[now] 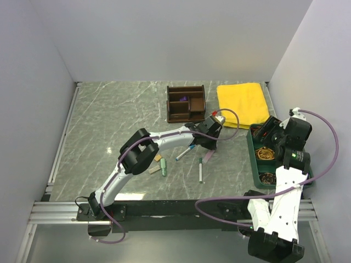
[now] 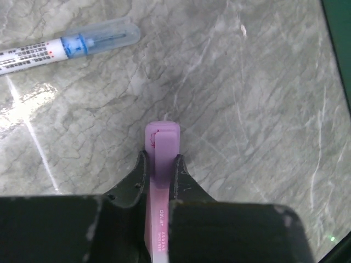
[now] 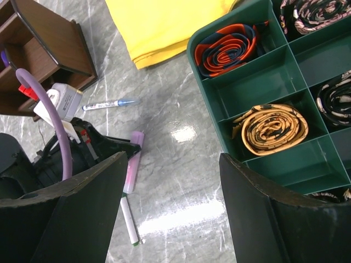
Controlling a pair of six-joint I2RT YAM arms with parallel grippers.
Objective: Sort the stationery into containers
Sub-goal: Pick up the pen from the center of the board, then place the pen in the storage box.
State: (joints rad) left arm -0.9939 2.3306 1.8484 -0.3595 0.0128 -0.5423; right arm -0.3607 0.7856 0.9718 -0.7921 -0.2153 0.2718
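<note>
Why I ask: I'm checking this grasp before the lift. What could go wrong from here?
The left gripper is shut on the pink pen near its capped end, not its middle, so the pen may tilt or slip once lifted. The blue-capped pen lies close by, and a swinging tail could knock it away.

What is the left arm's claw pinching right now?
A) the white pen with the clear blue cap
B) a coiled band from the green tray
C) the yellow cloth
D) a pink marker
D: in the left wrist view the left gripper has its fingers shut on either side of the pink marker, while the blue-capped pen lies apart from it, untouched.
</note>
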